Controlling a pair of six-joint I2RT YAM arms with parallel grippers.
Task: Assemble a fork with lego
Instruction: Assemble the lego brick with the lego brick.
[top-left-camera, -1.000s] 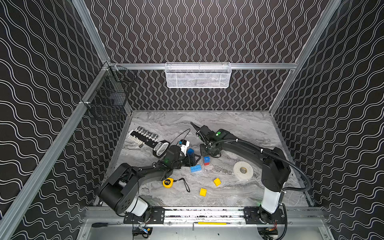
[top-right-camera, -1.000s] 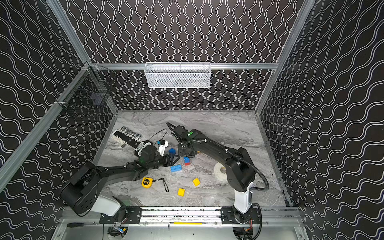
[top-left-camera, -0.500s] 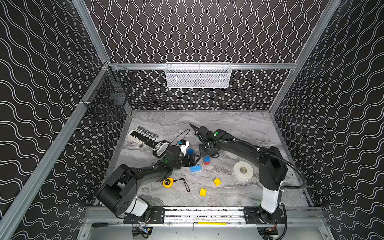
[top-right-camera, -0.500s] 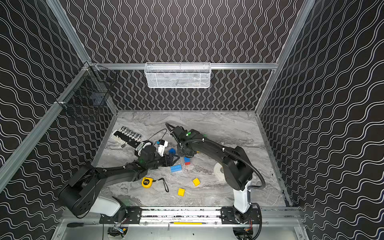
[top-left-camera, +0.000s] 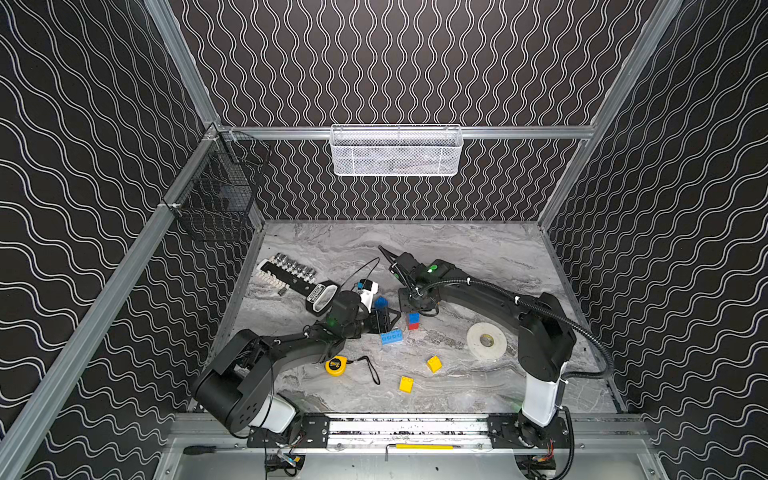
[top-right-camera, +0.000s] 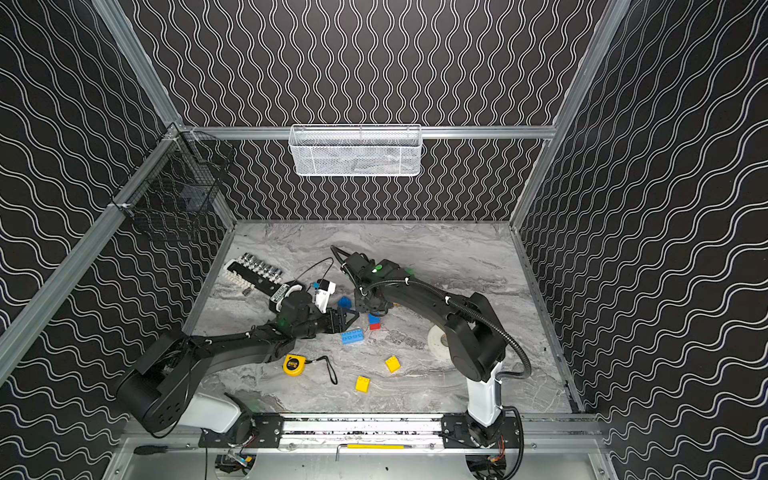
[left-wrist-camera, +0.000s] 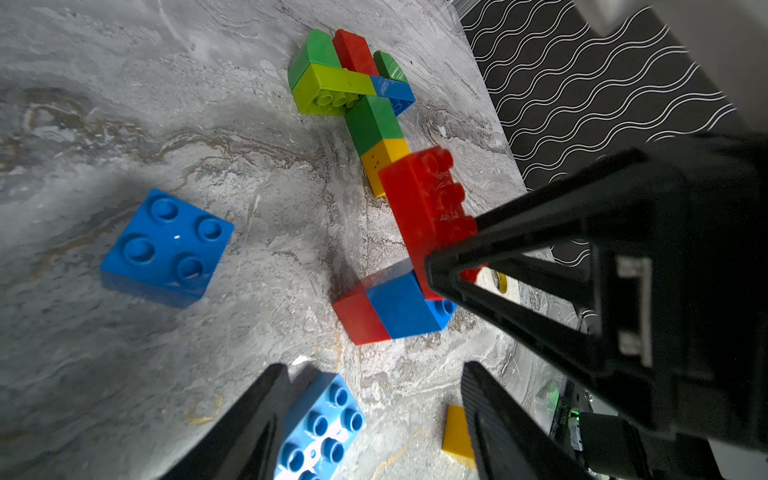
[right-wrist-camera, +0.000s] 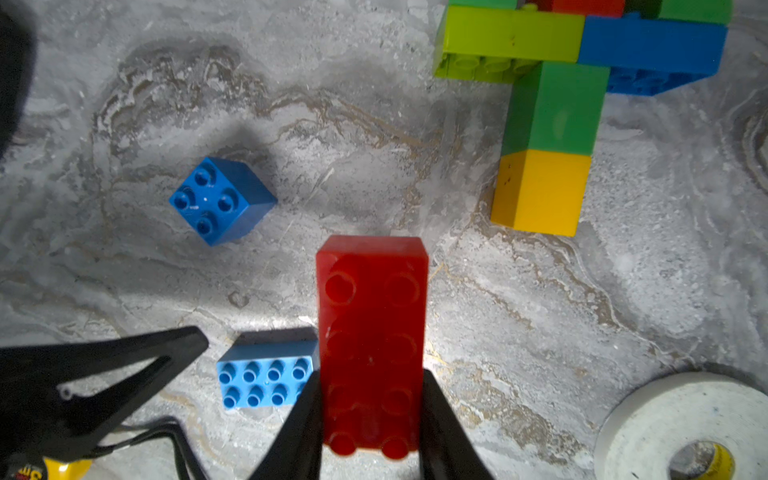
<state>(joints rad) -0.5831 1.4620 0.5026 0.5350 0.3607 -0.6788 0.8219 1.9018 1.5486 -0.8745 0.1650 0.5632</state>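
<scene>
Gripping a red oblong brick (right-wrist-camera: 372, 299) by its long sides, the right gripper (right-wrist-camera: 371, 376) holds it near the yellow end of the half-built fork (right-wrist-camera: 552, 108), not touching it. The fork lies flat on the marble table (right-wrist-camera: 623, 270). The left gripper (left-wrist-camera: 372, 368) hovers farther from the fork, jaws apart and empty, above a light-blue oblong brick (left-wrist-camera: 320, 424). A joined red-and-blue pair (left-wrist-camera: 390, 311) lies near the fork's yellow end. A blue square brick (left-wrist-camera: 166, 245) sits well apart from the fork.
</scene>
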